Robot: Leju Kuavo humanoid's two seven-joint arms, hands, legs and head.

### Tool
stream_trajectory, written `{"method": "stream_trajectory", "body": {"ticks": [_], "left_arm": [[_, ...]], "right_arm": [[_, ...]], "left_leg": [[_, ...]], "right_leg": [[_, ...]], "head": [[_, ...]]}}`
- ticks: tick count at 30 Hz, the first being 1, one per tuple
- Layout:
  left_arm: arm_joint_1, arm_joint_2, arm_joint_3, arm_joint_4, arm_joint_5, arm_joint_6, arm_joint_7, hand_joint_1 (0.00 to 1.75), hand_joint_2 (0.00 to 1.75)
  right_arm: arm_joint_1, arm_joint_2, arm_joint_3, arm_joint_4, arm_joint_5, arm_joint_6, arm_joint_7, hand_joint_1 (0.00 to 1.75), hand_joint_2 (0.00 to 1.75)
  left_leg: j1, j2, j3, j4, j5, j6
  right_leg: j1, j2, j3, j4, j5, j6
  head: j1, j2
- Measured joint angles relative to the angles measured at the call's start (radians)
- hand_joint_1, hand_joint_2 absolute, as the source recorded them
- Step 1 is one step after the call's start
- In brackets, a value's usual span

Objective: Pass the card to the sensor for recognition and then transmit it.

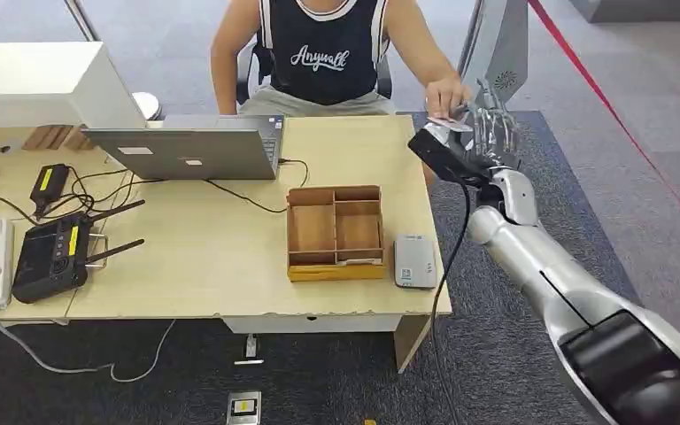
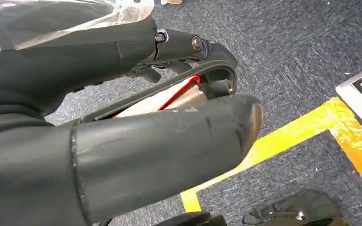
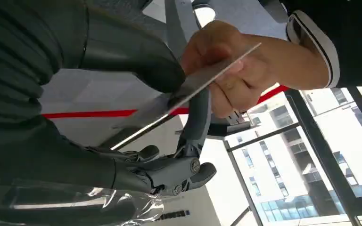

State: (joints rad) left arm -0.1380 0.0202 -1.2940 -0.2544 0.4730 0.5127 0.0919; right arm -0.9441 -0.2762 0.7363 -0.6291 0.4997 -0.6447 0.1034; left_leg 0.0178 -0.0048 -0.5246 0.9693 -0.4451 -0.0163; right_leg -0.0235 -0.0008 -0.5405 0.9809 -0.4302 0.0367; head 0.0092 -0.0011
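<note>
My right hand (image 1: 489, 133) is stretched out past the table's far right corner. It pinches a thin pale card (image 1: 449, 123) between thumb and a finger. In the right wrist view the card (image 3: 188, 87) sits edge-on between my thumb (image 3: 136, 56) and a dark finger (image 3: 199, 117). The person's hand (image 3: 226, 70) grips its other end. The grey card sensor (image 1: 414, 261) lies on the table near the front right corner. My left hand (image 2: 169, 146) hangs over the floor and holds nothing.
A seated person (image 1: 323, 53) faces me across the wooden table (image 1: 212, 257). A partitioned wooden box (image 1: 335, 232) stands just left of the sensor. A laptop (image 1: 190, 146), a black controller (image 1: 53, 252) and cables occupy the left. Yellow tape (image 2: 287, 136) marks the carpet.
</note>
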Motion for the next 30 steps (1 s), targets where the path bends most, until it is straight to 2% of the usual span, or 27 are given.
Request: {"method": "stream_trajectory", "body": {"ticks": [13,25,30], "left_arm": [[-0.002,-0.001,-0.01,0.0,-0.001,0.0,0.0,0.0,0.0],[-0.004,0.0,-0.016,0.0,-0.014,-0.01,0.001,0.0,0.0],[0.002,0.0,-0.016,0.0,0.015,0.003,0.0,0.0,0.0]], "right_arm": [[0.004,-0.007,0.0,0.0,0.0,0.0,0.001,1.75,1.75],[0.022,-0.027,0.001,-0.018,0.006,0.017,0.028,1.75,1.75],[0.068,-0.052,0.001,-0.064,-0.001,0.083,0.072,1.75,1.75]], "left_leg": [[0.0,0.0,0.0,0.0,0.0,0.0],[0.0,0.0,-0.001,0.0,0.0,0.0],[0.0,0.0,-0.001,0.0,0.0,0.0]], "right_leg": [[0.0,0.0,0.0,0.0,0.0,0.0],[0.0,0.0,-0.001,0.0,0.0,0.0],[0.0,0.0,-0.001,0.0,0.0,0.0]], "head": [[0.0,0.0],[0.0,0.0],[0.0,0.0]]}}
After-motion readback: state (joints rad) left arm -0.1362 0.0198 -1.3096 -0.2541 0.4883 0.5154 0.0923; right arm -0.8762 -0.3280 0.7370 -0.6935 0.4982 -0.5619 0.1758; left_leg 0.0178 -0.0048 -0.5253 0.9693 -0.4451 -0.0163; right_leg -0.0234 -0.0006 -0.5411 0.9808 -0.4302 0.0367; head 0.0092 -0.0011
